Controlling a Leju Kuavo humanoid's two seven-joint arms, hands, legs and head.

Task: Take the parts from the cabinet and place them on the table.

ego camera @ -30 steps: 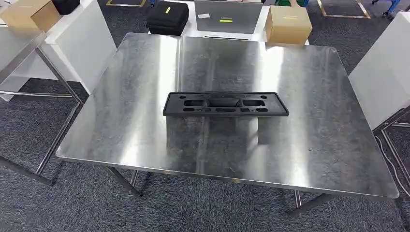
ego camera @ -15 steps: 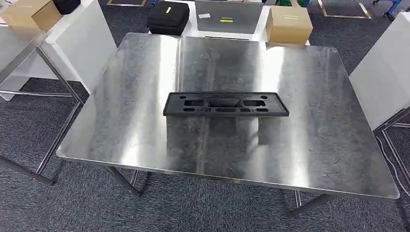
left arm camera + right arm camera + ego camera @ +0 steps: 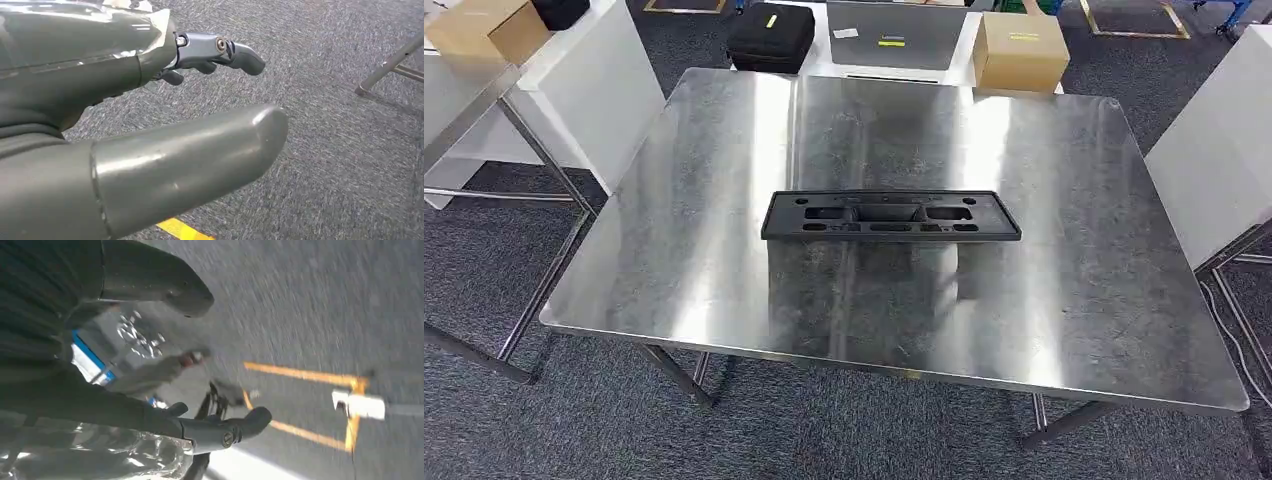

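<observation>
In the head view we look down on a square brushed stainless-steel table point(image 3: 724, 250), where a long black plastic part with rectangular cut-outs point(image 3: 890, 216) lies flat near the middle of the frame, well apart from every edge. Beyond the table's far edge, along the top of the frame, we see a black zippered case point(image 3: 770, 36), a grey closed laptop point(image 3: 894, 33) and a brown cardboard box point(image 3: 1020, 50); another brown cardboard box point(image 3: 486, 28) sits in the upper left corner. In the left wrist view our left hand point(image 3: 150, 115) hangs over grey carpet point(image 3: 340, 125), thumb and fingers apart, holding nothing. In the blurred right wrist view our right hand point(image 3: 165, 360) likewise shows thumb and fingers apart, empty, above yellow floor tape point(image 3: 300, 374).
</observation>
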